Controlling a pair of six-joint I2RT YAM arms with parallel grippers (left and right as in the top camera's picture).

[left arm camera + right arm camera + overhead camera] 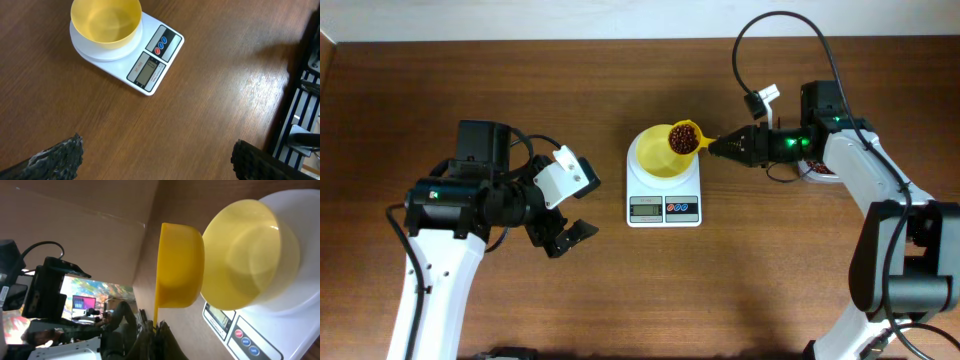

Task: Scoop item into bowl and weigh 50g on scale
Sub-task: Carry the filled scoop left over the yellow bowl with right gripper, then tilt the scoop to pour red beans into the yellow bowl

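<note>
The pale yellow bowl (660, 153) stands empty on the white scale (663, 195) at the table's middle. My right gripper (716, 147) is shut on the handle of a small yellow scoop (684, 138) filled with dark red-brown beans (684, 134), held level over the bowl's right rim. In the right wrist view the scoop (179, 265) sits beside the bowl (250, 255), above my shut fingers (159, 327). My left gripper (567, 238) is open and empty, left of the scale. The left wrist view shows the bowl (106, 21), the scale (150, 65) and my open fingers (157, 159).
A clear tub with more beans (820, 170) lies mostly hidden under my right arm at the right. Black cables loop above the right arm. A dark rack (305, 100) stands at the table's edge in the left wrist view.
</note>
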